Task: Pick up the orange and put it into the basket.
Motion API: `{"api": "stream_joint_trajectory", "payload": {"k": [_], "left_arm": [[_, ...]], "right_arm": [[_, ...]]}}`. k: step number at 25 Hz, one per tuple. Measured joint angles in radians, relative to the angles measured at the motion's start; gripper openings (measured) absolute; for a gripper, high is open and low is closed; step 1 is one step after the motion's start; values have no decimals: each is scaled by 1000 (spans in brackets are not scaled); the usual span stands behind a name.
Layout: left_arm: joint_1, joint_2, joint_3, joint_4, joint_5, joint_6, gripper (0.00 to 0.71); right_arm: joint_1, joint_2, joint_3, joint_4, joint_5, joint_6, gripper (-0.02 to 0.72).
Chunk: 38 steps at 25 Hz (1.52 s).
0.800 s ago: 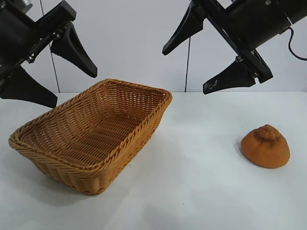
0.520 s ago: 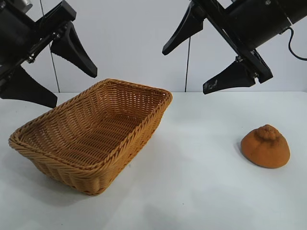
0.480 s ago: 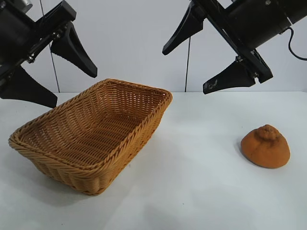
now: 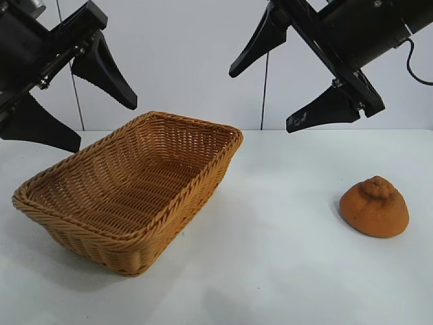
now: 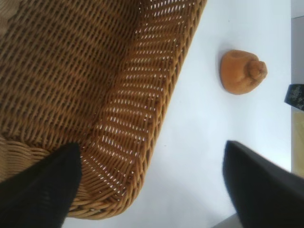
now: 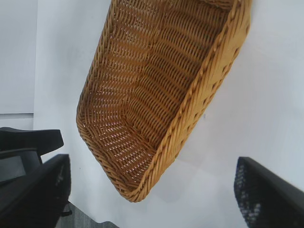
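The orange point(image 4: 375, 207), a dull brownish-orange dome with a knobbly bump on top, rests on the white table at the right; the left wrist view shows the orange point(image 5: 242, 72) apart from the basket. The woven tan basket point(image 4: 177, 202) stands empty at the left, its rim point(image 5: 164, 109) and rim point(image 6: 202, 95) seen from above. My left gripper point(image 4: 108, 125) hangs open, high above the basket's far left side. High over the table's middle, my right gripper point(image 4: 260, 98) is open too, well above and left of the orange. Neither holds anything.
A white wall rises behind the table, with thin dark cables point(image 4: 265, 91) running down it. Bare white tabletop point(image 4: 284, 230) lies between basket and orange. The right wrist view catches part of the left arm point(image 6: 26, 142) beyond the basket.
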<state>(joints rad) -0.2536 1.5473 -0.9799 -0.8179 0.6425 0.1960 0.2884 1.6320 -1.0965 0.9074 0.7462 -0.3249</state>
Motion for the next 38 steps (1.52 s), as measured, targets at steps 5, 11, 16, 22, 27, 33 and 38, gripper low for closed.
{"api": "stream_joint_trajectory", "payload": {"k": [5, 11, 16, 22, 27, 33, 38], "left_arm": [[1, 0, -1, 0, -22, 0, 581], [16, -35, -11, 2, -9, -30, 581], [18, -120, -16, 110, 74, -356, 581], [-15, -160, -17, 402, 219, -780, 581], [-41, -149, -17, 546, 201, -1038, 581], [-45, -56, -17, 579, 177, -1154, 581], [-80, 16, -17, 636, 152, -1253, 581]], "right_arm": [[0, 0, 0, 0, -3, 0, 641], [0, 0, 0, 0, -9, 0, 641], [0, 0, 0, 1, -10, 0, 641], [0, 0, 0, 1, -10, 0, 641], [0, 0, 0, 1, -10, 0, 641], [0, 0, 0, 1, -10, 0, 641], [0, 0, 0, 1, -10, 0, 641]]}}
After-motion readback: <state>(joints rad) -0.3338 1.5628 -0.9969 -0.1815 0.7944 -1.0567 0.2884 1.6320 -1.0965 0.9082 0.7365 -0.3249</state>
